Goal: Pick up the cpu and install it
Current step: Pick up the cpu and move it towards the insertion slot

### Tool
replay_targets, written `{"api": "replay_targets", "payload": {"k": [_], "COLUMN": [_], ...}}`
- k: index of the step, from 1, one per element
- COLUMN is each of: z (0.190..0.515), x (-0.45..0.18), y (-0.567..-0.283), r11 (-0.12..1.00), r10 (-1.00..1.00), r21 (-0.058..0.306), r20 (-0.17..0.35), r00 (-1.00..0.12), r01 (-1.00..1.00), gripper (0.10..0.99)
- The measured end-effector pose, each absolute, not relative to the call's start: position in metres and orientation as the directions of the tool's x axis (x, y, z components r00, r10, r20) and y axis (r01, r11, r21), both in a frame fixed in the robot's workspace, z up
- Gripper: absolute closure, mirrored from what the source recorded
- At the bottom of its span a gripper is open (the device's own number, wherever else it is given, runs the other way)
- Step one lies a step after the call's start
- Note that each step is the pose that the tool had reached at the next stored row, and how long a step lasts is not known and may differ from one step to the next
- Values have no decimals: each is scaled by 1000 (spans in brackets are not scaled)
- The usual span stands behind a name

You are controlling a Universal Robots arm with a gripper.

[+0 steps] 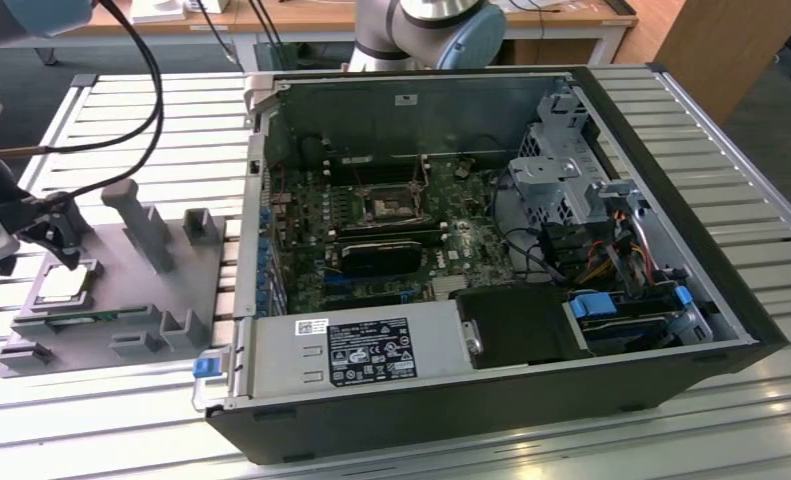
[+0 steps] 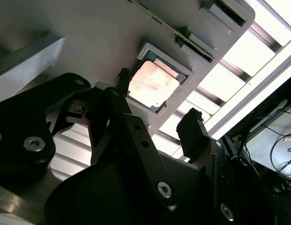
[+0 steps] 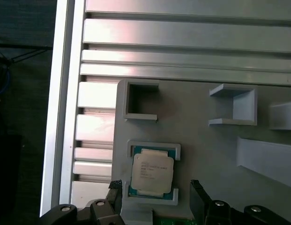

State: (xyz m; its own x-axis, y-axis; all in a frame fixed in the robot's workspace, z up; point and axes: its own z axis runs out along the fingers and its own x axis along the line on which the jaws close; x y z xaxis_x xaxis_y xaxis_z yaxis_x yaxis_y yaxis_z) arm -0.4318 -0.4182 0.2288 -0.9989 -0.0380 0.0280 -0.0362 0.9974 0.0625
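Lid up, cpu flat in holder recess; fingers spread apart just above.

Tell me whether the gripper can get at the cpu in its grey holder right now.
Probably yes: the gripper hangs open over the cpu, one finger off either side, and nothing covers it in the grey holder.

one cpu. one grey holder, which sits at nine o'clock from the one open case in the exterior view. one gripper with two fingers. one socket on one board. one power supply at six o'clock inside the case.
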Motion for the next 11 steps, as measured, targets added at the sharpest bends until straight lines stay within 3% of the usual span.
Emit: {"api": "replay_targets", "payload": {"k": [11], "z": [216], "x": [-432], "y": [-418], "r11": [998], "r10": [-27], "r21": [59], "r20": [28], "r00": [-999], "r01": [-25], "gripper": [404]}}
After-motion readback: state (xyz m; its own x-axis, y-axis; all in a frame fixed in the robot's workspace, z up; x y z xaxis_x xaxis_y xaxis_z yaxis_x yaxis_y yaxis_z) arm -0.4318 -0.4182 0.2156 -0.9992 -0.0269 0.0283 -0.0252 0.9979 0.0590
